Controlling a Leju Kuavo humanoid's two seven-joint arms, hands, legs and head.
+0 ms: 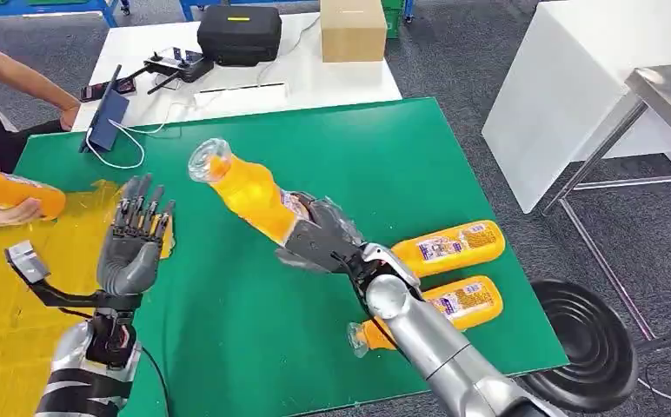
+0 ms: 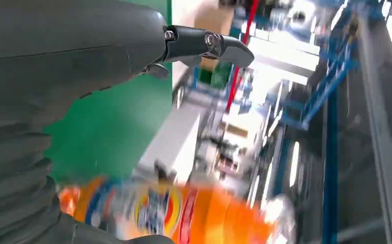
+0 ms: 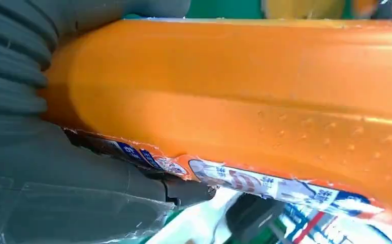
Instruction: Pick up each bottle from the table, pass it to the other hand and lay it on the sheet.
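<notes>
My right hand (image 1: 319,233) grips an orange bottle (image 1: 245,191) around its lower body and holds it tilted above the green table (image 1: 332,148), its clear end up and to the left. That bottle (image 3: 245,96) lies close against the right hand (image 3: 46,178) in the right wrist view. My left hand (image 1: 135,239) is raised with fingers spread, empty, near the edge of the yellow sheet (image 1: 19,287). In the left wrist view the left hand (image 2: 67,56) is open, with the orange bottle (image 2: 184,213) blurred beyond it. Two more orange bottles (image 1: 450,246) (image 1: 454,302) lie on the table at the right.
A person's hand (image 1: 6,213) at the left edge holds another orange bottle (image 1: 10,191) over the sheet. Behind the green table, a white table carries a black case (image 1: 238,33), a cardboard box (image 1: 352,28) and a tablet (image 1: 106,117). A black stool (image 1: 588,334) stands at the right.
</notes>
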